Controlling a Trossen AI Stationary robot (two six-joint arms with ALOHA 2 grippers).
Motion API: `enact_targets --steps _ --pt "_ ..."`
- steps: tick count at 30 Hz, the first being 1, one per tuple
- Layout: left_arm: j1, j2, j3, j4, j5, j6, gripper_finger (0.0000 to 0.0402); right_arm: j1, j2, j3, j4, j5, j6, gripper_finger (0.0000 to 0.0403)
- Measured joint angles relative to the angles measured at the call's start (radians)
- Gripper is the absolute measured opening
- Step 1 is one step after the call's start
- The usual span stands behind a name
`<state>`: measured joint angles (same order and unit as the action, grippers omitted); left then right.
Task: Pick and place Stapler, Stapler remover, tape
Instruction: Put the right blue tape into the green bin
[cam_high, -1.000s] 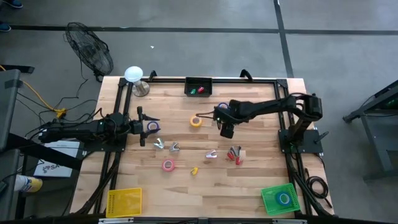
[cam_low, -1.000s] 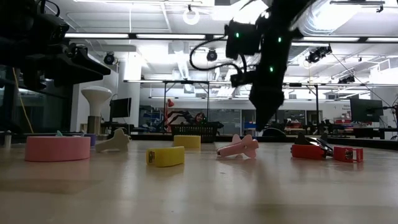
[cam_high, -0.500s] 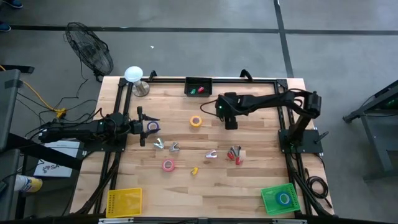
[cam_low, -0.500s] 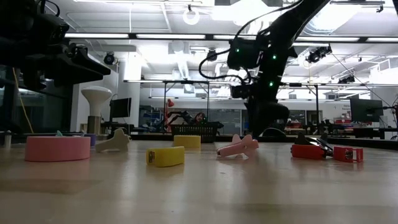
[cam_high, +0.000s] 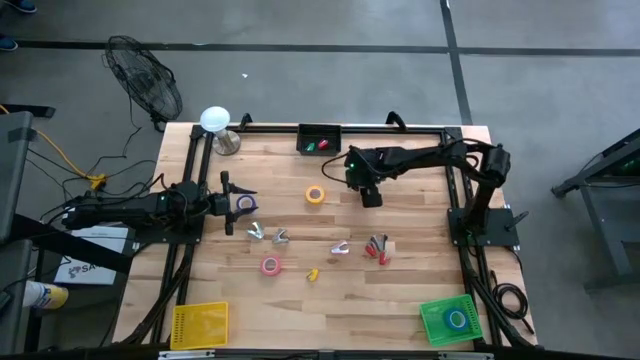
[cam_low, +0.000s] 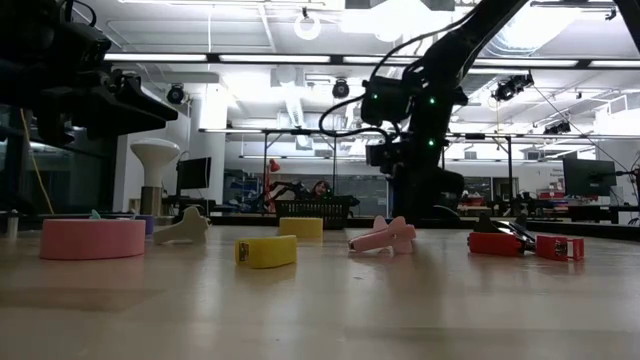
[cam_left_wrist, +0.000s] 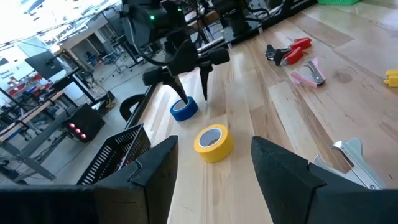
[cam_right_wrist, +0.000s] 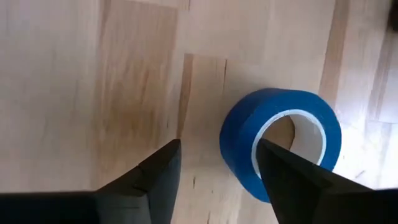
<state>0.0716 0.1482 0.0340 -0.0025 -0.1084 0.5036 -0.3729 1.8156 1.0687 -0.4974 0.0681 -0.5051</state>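
— Currently, where is the blue tape?

— Lying flat on the table, towards the far edge, beside the yellow tape but not touching it. From above it is mostly hidden under the right arm.

— State of the right gripper?

— Pointing down at the roll with its jaws wide. The right wrist view shows one finger over the roll's wall and the other on bare wood beside it. Nothing is gripped.

— What differs from a second ago?

— The right gripper then hung higher and nearer the middle of the table, clear of the roll. It has since moved towards the far edge and come down over the tape. The roll itself has not shifted.

— And the left gripper?

— Unchanged. It hovers at the table's left side, fingers apart and holding nothing, with the purplish-blue tape just off its tips.

— Other items?

— The pink tape and the red stapler remover lie where they lay before.
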Motion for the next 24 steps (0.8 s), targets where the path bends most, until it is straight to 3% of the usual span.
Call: enact_targets --steps 12,17,24 --pt "0.000 0.000 0.000 0.000 0.000 0.000 0.0197 0.025 0.000 -0.002 -0.017 0.061 0.015 0.0091" --pt "0.000 0.000 0.000 0.000 0.000 0.000 0.0197 0.057 -0.001 -0.002 -0.051 0.161 0.051 0.0031" --pt "0.000 0.000 0.000 0.000 0.000 0.000 0.0197 0.141 -0.044 0.034 -0.239 0.206 0.221 0.0028"
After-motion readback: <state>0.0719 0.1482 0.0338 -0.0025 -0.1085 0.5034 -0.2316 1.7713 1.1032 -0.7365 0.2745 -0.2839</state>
